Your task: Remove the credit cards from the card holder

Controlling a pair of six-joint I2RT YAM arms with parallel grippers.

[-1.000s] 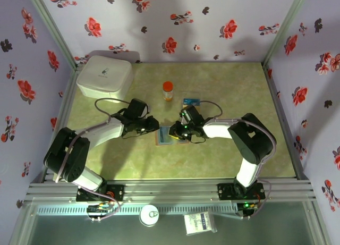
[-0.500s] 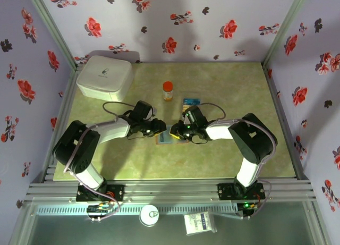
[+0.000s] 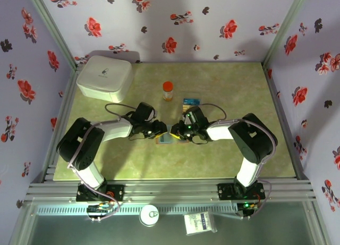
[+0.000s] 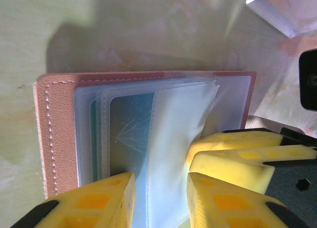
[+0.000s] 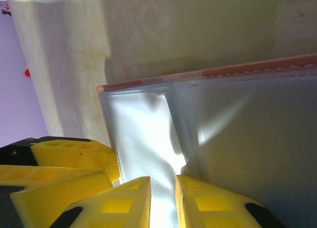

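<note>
- The card holder (image 4: 54,139) is reddish-brown and leathery with a stitched edge and rounded corners. It lies open and flat on the mottled green table (image 3: 223,85), about mid-table, right between my two grippers.
- Inside it's a stack of floppy clear plastic pockets. At least one teal card (image 4: 130,134) with a fan-like line pattern sits in a pocket on the holder's left half.
- My right gripper (image 5: 163,201) is slightly open, with a clear sleeve (image 4: 178,124) running between its fingers.
- My left gripper (image 4: 161,201) is only narrowly apart. That sleeve runs through the gap, and the chunky yellow fingers aren't squeezing it.
- A loose card (image 3: 191,102) lies flat on the table just beyond the holder.
- Further back there's an orange-capped bottle (image 3: 168,90), and far left a rounded white box (image 3: 104,77).
</note>
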